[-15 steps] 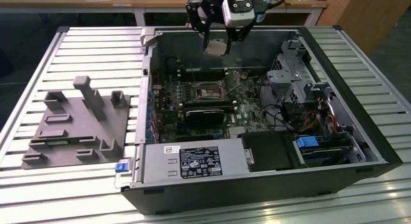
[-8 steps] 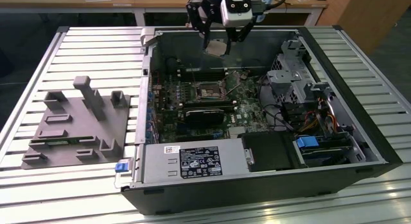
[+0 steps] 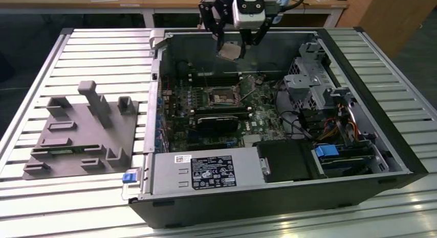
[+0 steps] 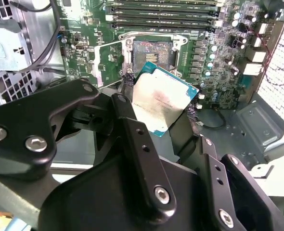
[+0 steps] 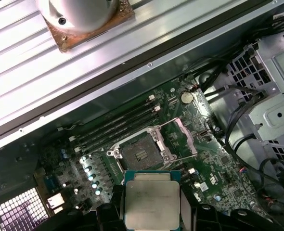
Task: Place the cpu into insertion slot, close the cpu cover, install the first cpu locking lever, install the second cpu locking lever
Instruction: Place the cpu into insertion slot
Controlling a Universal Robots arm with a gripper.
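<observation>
My gripper (image 3: 236, 43) hangs above the open computer case, shut on the cpu (image 3: 230, 52), a flat square chip with a silver-grey top. In both wrist views the cpu (image 4: 161, 98) (image 5: 151, 204) sits between the black fingers (image 4: 125, 113), held in the air short of the insertion slot (image 4: 151, 52) (image 5: 141, 154). The slot (image 3: 223, 96) lies bare on the green board. Its cpu cover (image 5: 183, 139) (image 4: 108, 60), a thin silver frame, is swung open to one side of it.
Long memory slots (image 5: 118, 122) run beside the socket. A black heatsink block (image 3: 217, 123), a black shroud (image 3: 287, 158), a silver power supply (image 3: 194, 171) and a drive cage (image 3: 310, 84) crowd the case. A grey fixture block (image 3: 79, 130) stands on the slatted table (image 3: 41, 69).
</observation>
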